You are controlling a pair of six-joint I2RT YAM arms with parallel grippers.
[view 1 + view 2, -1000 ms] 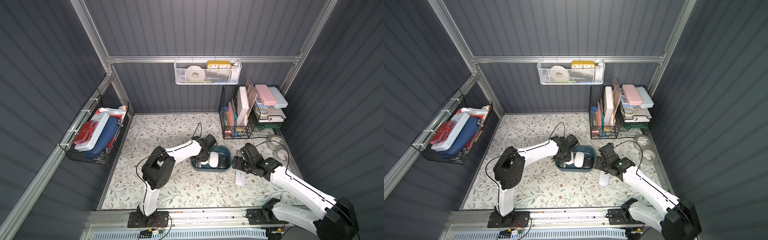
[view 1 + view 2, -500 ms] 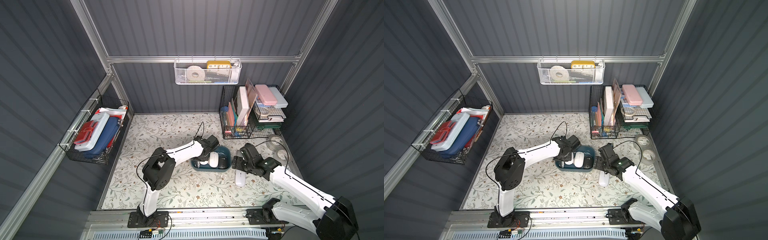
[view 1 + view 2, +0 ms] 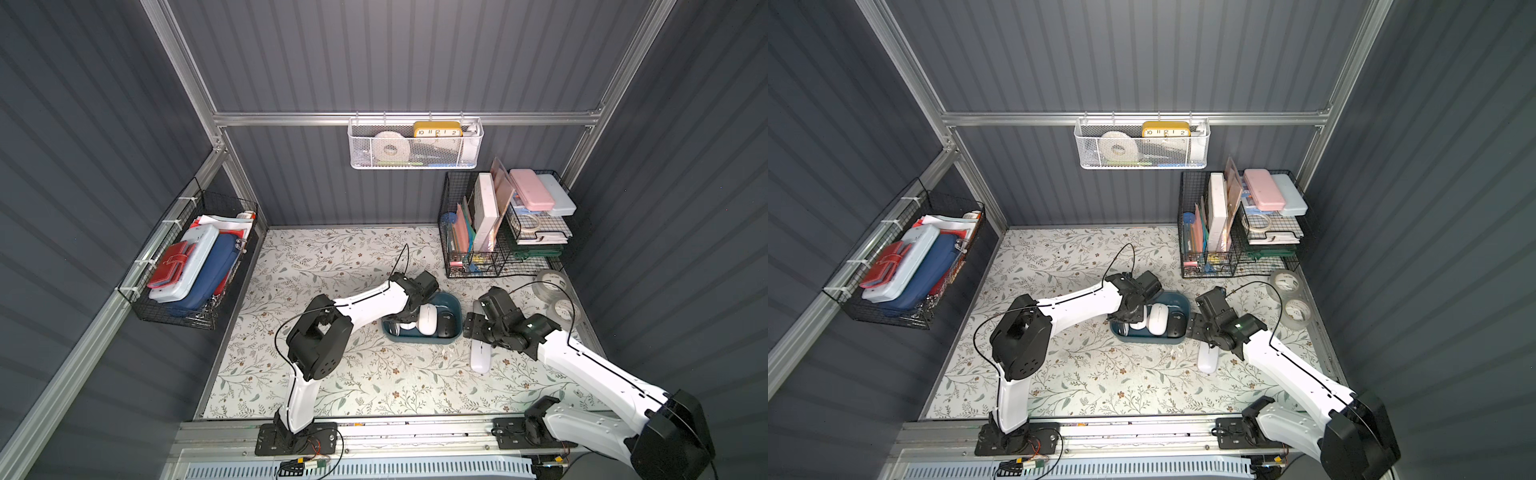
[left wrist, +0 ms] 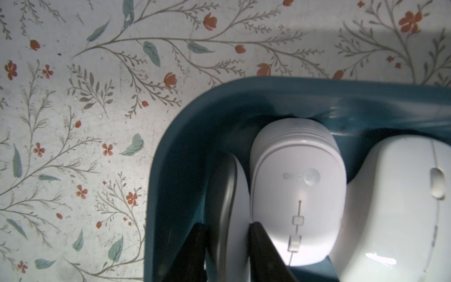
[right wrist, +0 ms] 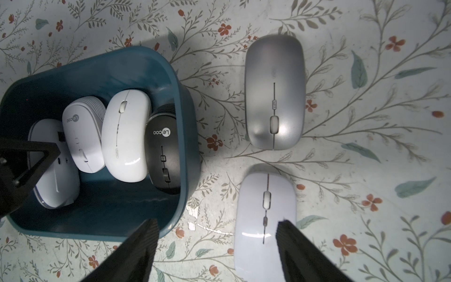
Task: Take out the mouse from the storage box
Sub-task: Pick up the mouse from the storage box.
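Note:
The dark teal storage box [image 3: 424, 337] [image 3: 1147, 338] [image 5: 185, 127] [image 4: 170, 151] sits mid-table with several mice in it. My left gripper [image 4: 228, 225] [image 3: 401, 322] [image 3: 1128, 321] reaches into the box's left end. It is shut on a thin white-and-grey mouse [image 4: 229, 195] [image 5: 55, 175] standing on its edge. Beside it lie a small white mouse [image 4: 297, 190], a larger white mouse [image 5: 125, 136] and a black mouse [image 5: 163, 151]. My right gripper [image 5: 214, 234] [image 3: 473, 330] hangs open just right of the box, holding nothing.
On the table right of the box lie a silver mouse [image 5: 274, 92] and a white mouse [image 5: 264, 219] [image 3: 481, 359]. A black wire organizer [image 3: 498, 232] and two tape rolls [image 3: 548, 282] stand at the back right. Baskets hang on the back wall [image 3: 415, 145] and the left wall [image 3: 187, 266].
The left arm has shifted a little over the box's left end. The right arm stays almost where it was beside the box.

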